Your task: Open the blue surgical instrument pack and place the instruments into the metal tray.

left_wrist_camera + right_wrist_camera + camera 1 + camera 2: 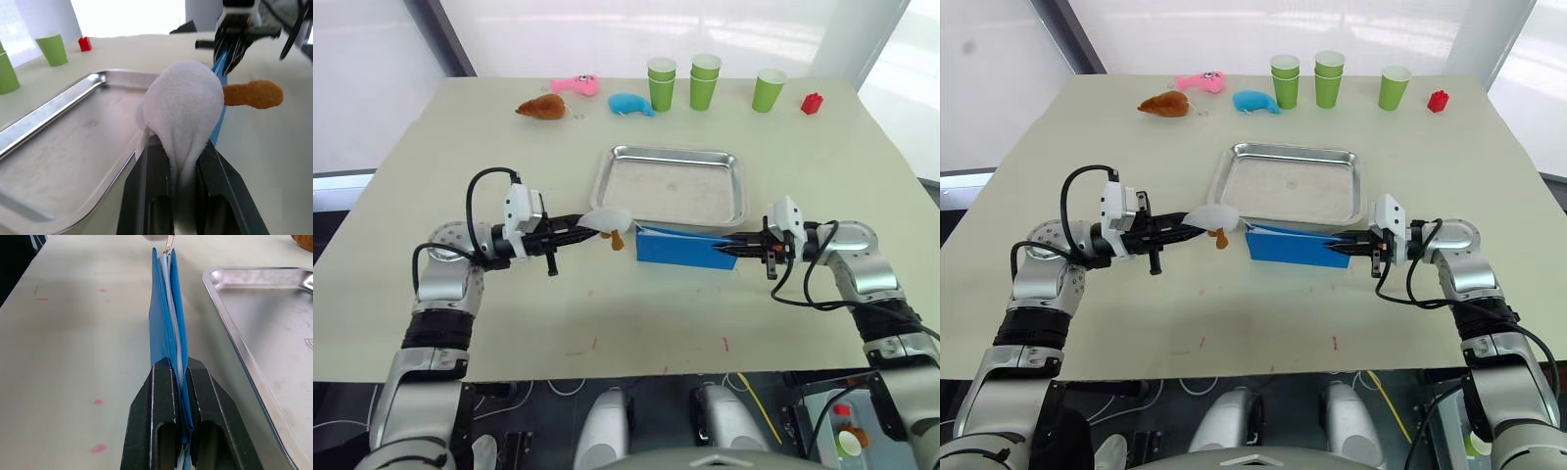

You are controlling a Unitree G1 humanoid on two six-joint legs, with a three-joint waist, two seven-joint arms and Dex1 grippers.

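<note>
Blue surgical instrument pack [680, 247]: stands on its long edge just near of the metal tray [671, 184], now unzipped. Right gripper [736, 250]: clamped on the pack's right end. Left gripper [578, 233]: closed on the white plush zipper charm [607, 219] at the pack's left end. Risks: the charm's soft fabric may slip from the fingers; the pack may tip against the tray rim. Room: bare table near and left; green cups [662, 82] and toys well apart, far
</note>
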